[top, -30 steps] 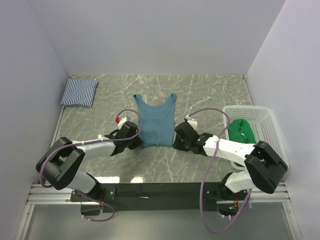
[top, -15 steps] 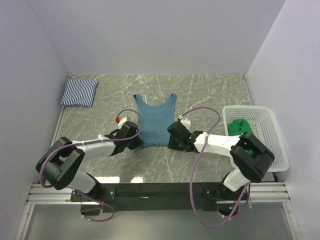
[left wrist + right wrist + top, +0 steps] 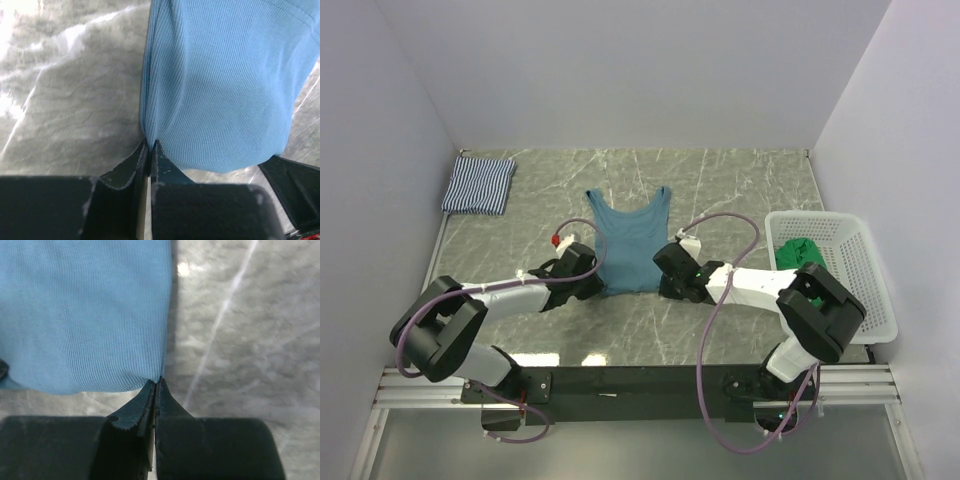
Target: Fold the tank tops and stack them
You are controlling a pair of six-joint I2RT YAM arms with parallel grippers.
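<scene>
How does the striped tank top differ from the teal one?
The striped tank top is navy-and-white, the teal tank top plain. The striped one is folded at the far left corner; the teal one lies spread mid-table, left fingers and right fingers closed at its lower corners. Both rest on the table.

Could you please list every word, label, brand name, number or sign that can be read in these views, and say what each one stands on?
None: no view shows any readable text.
The teal tank top, the striped tank top, the green tank top and the white basket show no print, tag or logo.
</scene>
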